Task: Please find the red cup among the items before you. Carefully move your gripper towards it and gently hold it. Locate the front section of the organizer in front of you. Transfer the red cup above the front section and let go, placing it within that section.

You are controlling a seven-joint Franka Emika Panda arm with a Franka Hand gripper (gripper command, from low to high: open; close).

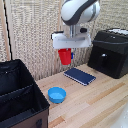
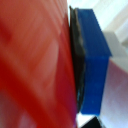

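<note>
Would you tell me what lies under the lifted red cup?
The red cup hangs in the gripper above bare wooden table, beside the dark blue notebook. Its inside is hidden.

The arm has a rounded white shell with a broad dark grey band across its upper joint housing. Directly below that housing sits the gripper, a white boxy body, wider than it is tall. In the wrist view, one fingertip appears as a flat-sided saturated blue block backed by a thin black pad layer.
</note>
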